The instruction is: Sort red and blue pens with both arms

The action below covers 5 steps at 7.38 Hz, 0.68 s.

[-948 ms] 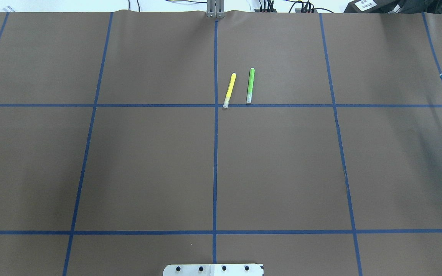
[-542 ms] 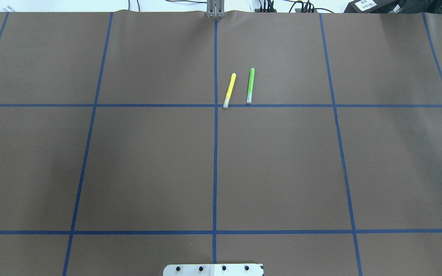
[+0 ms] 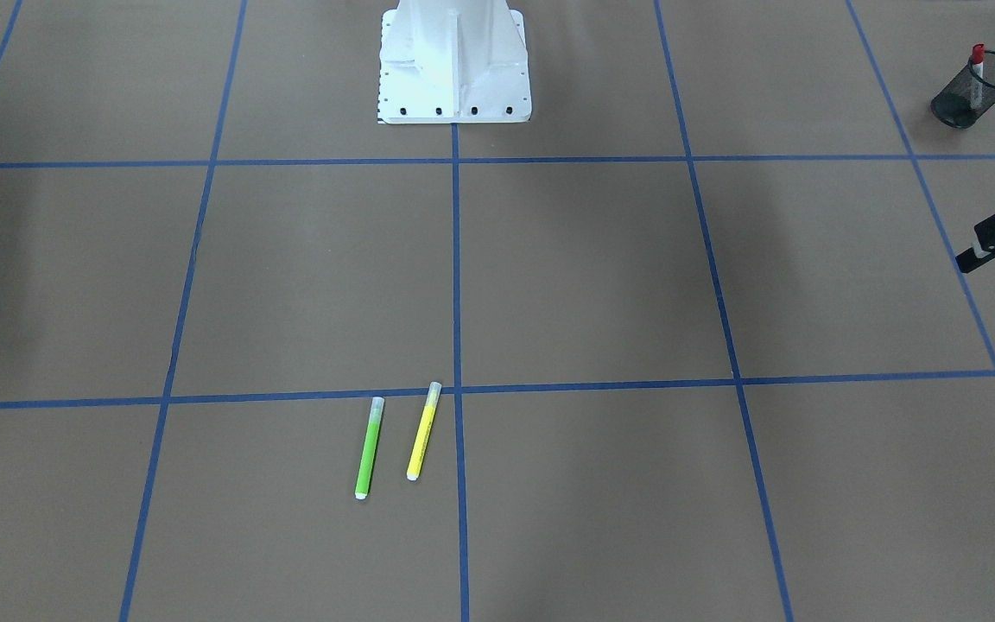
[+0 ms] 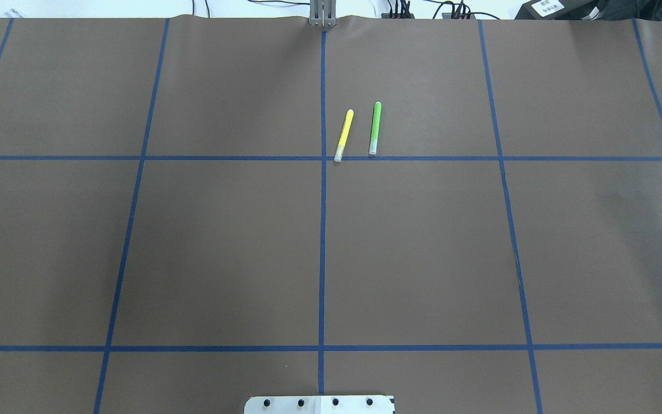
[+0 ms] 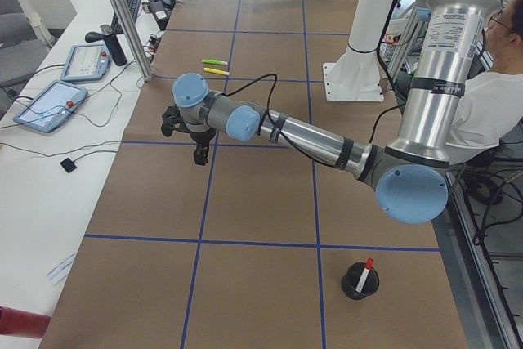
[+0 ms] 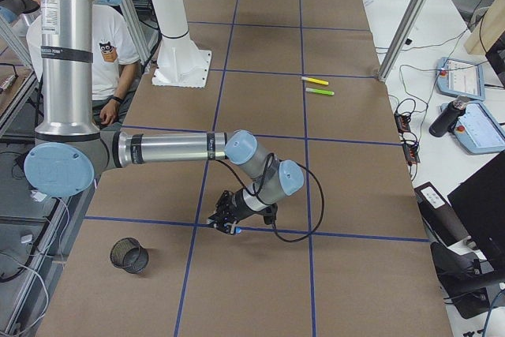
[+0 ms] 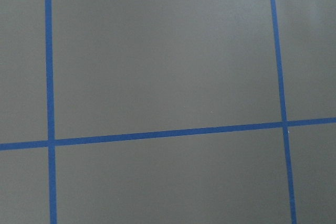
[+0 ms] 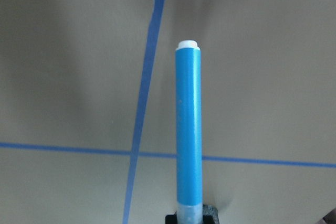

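While right fingers (image 8: 210,216) grip blue highlighter (image 8: 188,129), left fingers (image 3: 977,250) gape.

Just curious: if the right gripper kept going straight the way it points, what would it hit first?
Probably the brown table cover, near a blue tape crossing; the blue highlighter held by the right gripper would touch first. Nothing else shows ahead, though depth is unclear.

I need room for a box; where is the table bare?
Bare: the middle squares between the robot base and the yellow highlighter and green highlighter. Crowded: their square, and the ends, with the left arm by the red-pen cup, the right arm by the empty cup.
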{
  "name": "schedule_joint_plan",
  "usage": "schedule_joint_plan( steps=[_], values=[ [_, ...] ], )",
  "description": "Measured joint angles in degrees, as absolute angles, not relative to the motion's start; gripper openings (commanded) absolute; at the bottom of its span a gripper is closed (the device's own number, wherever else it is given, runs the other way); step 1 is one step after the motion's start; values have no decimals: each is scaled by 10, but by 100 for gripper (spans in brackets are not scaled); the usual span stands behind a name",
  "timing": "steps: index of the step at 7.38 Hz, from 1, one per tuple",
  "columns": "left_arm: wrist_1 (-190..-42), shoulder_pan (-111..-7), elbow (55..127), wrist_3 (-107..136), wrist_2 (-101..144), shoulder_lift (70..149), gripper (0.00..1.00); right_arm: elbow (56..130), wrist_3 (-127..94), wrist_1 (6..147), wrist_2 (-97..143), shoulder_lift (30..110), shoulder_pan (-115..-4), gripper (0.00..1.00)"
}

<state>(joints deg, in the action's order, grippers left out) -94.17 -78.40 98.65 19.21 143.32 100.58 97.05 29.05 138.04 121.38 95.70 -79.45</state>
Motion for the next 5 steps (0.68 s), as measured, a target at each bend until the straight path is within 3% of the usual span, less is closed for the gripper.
schedule_joint_plan(
  steps=[5],
  values=[
    [-951,-775,1020,219,1431,1007,100,994,366,1505,1177,1054,-834,0]
  ],
)
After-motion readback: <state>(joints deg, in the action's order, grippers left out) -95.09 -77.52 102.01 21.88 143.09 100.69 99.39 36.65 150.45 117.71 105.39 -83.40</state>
